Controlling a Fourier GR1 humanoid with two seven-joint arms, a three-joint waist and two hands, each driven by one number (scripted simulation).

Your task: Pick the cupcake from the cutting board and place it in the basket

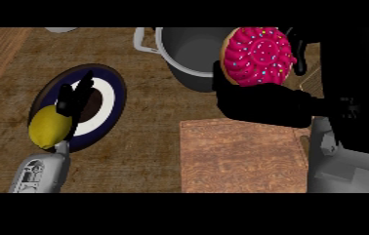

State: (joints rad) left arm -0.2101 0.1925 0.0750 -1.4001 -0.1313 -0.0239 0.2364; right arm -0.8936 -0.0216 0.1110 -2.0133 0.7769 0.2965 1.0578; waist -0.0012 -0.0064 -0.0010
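- Two robot hands show: the right robot hand [263, 105], a dark mass at centre right of the frame, is curled round the base of the cupcake [258, 56] and holds it up.
- Pink frosting with sprinkles faces the view; the cupcake sits at upper right, overlapping the right rim of the grey cooking pot with a side handle.
- Below it, the cutting board [241, 156] lies bare at lower centre right, its left edge running straight down the wooden table [155, 141].
- Left robot hand [72, 100], fingers straight and spread, rests over the round plate [112, 83] at left, with a lemon [49, 127] beside it.
- Open table lies between the plate and the board.
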